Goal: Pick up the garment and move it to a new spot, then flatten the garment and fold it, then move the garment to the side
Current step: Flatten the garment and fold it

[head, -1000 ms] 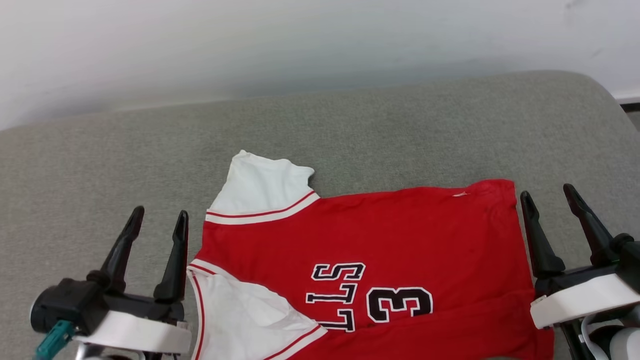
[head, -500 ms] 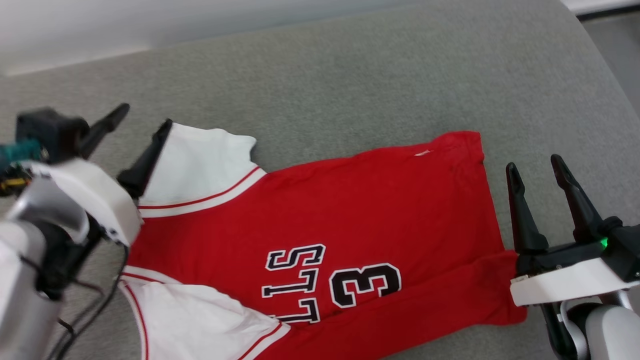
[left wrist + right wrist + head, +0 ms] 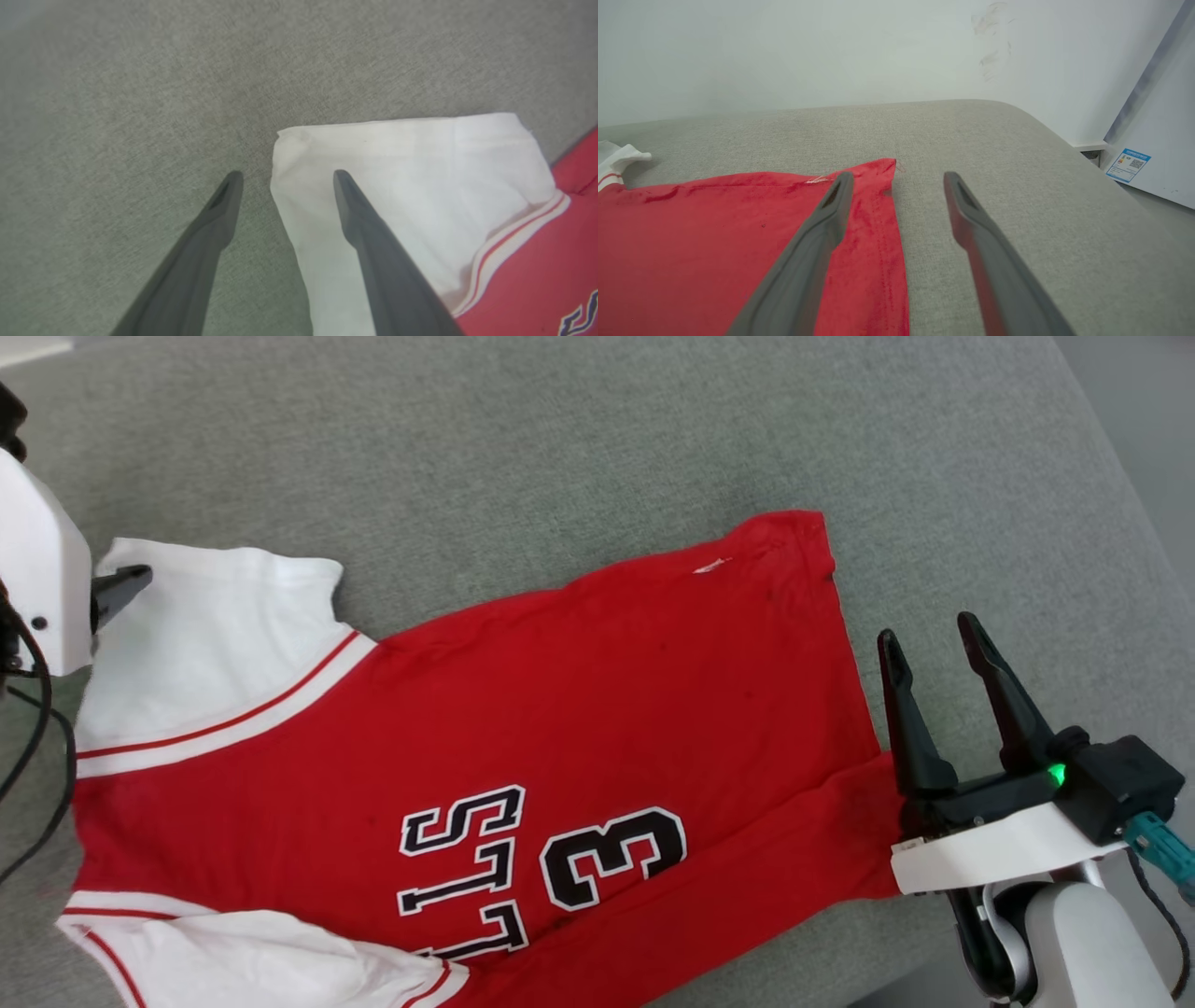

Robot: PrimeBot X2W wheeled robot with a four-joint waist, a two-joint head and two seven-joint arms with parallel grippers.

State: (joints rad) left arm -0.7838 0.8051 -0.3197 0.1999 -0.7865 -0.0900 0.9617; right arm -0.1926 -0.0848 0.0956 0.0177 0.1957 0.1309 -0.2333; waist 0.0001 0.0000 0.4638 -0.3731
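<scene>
Since a second ago the head camera has tipped down and swung, so the shift of the whole picture is camera. The real move is the left arm, which has gone from beside the collar end out to the far white sleeve. The red jersey [image 3: 523,709] lies print up, spread sideways on the grey cushion [image 3: 560,448] between the two grippers, and its near long edge looks turned over, cutting the black letters. Far sleeve [image 3: 411,168] is under the left gripper [image 3: 285,179]: fingers apart, nothing held, one finger over the white cloth and the other over bare cushion, straddling the sleeve's outer edge. Can't tell if the tips touch fabric. Right gripper [image 3: 934,639] is just off the hem end, also spread and empty; in its wrist view one finger sits over the red hem corner [image 3: 882,186], the other over cushion. Risks, as I judge them: the left pinch takes only the top sleeve layer, or bites the upholstery with it, because one finger is off the cloth. The right grabs a thin sliver of hem that slips out on lifting. If the arms rise unevenly the jersey twists and the turned-over edge flops open or bunches. Containers: nothing here serves as one; the jersey lies straight on the cushion.
</scene>
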